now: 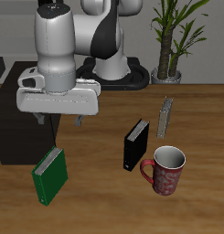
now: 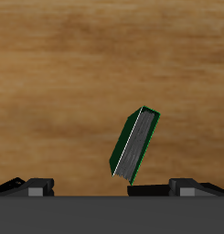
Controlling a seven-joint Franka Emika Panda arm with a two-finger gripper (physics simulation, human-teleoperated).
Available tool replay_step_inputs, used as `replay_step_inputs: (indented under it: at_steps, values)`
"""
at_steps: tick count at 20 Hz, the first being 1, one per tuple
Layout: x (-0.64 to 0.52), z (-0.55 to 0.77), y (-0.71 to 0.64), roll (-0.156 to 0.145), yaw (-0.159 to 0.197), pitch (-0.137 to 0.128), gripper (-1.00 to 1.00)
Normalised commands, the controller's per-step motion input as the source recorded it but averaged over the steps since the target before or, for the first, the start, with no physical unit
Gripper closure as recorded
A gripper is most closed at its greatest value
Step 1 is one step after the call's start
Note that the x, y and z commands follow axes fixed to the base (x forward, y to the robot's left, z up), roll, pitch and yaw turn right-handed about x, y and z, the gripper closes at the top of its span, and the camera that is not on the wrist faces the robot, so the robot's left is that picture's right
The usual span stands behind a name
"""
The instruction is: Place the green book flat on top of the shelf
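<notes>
Hovering claw (image 1: 57, 120) above upright green book (image 1: 48, 175), fingers apart, empty. Risk: off-centre descent tips the book over, away from shelf (image 1: 8, 123).

— What stands on my table (image 1: 200, 123) besides the job?
— A black book (image 1: 136, 144), upright, just beside a red mug (image 1: 165, 171) nearer the front edge. Behind them I see a small grey book (image 1: 165, 116), and a potted plant (image 1: 171, 37) past the table's back.
</notes>
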Motion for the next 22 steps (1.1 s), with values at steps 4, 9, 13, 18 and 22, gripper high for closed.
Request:
replay_step_inputs:
  at_steps: [4, 9, 13, 18, 22]
  values:
    - [0.07, -0.38, -0.08, -0.005, -0.04, 0.006, -1.0]
    - [0.02, -0.22, -0.04, -0.012, -0.016, 0.001, -1.0]
    - [0.03, -0.24, -0.1, -0.014, -0.07, -0.001, -1.0]
    - [0.05, -0.2, -0.08, -0.01, -0.009, 0.016, -1.0]
    - [0.02, -0.18, -0.17, -0.032, -0.04, 0.017, -1.0]
